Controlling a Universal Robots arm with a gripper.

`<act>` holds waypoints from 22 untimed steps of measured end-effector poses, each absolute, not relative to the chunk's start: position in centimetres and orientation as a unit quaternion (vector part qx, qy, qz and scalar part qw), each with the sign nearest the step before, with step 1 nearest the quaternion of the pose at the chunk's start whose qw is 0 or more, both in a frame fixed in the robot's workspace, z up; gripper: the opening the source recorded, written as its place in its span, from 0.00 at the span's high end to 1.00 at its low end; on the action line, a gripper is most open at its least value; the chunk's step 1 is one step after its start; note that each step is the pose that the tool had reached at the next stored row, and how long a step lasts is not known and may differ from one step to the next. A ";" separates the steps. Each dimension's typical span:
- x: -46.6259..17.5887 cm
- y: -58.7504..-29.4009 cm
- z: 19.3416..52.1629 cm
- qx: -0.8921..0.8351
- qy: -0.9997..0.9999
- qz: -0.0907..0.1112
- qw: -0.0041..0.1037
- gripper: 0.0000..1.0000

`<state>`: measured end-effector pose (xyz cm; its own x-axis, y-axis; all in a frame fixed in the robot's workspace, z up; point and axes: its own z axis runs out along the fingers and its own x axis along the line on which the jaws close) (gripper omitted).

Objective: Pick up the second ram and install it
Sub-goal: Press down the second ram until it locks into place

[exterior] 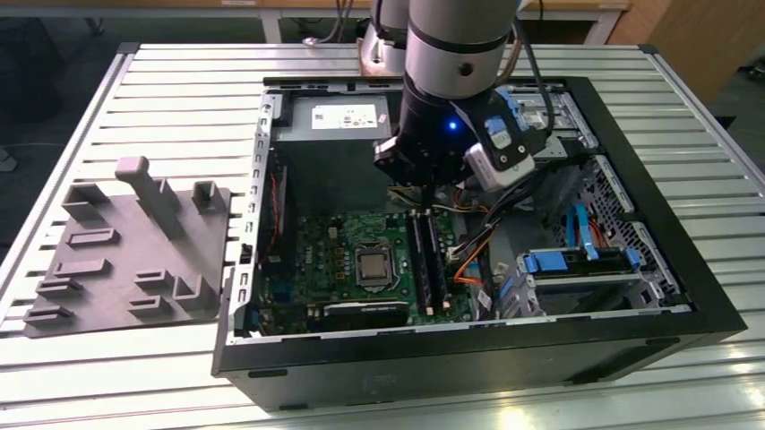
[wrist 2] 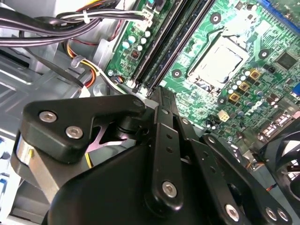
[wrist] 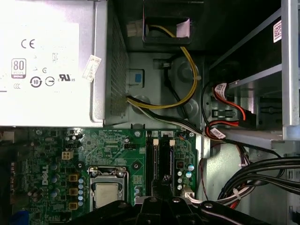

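My gripper (exterior: 417, 199) hangs inside the open computer case, just over the far end of the black memory slots (exterior: 428, 260) on the green motherboard (exterior: 347, 269). Its fingers look shut, tips together, in both wrist views (wrist 2: 158, 93) (wrist: 166, 182). A long dark strip that I take for the second ram (wrist: 165, 157) stands in the slot line right below the fingertips. Whether the tips touch it, I cannot tell. The processor socket (wrist: 107, 193) sits beside the slots.
A grey moulded holder tray (exterior: 132, 251) lies on the slatted table at the exterior view's left. The power supply (wrist: 47, 61) fills the case's far corner. Cable bundles (wrist: 253, 173) and a drive bay with blue tabs (exterior: 574, 264) crowd the exterior view's right of the slots.
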<state>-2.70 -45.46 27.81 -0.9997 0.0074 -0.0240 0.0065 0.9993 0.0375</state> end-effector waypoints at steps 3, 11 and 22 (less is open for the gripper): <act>-2.7 -45.7 27.8 0.003 1.000 0.019 0.012 0.89; -2.7 -46.4 27.8 0.004 1.000 0.019 0.012 0.89; -2.7 -46.7 27.8 0.004 1.000 0.019 0.012 0.89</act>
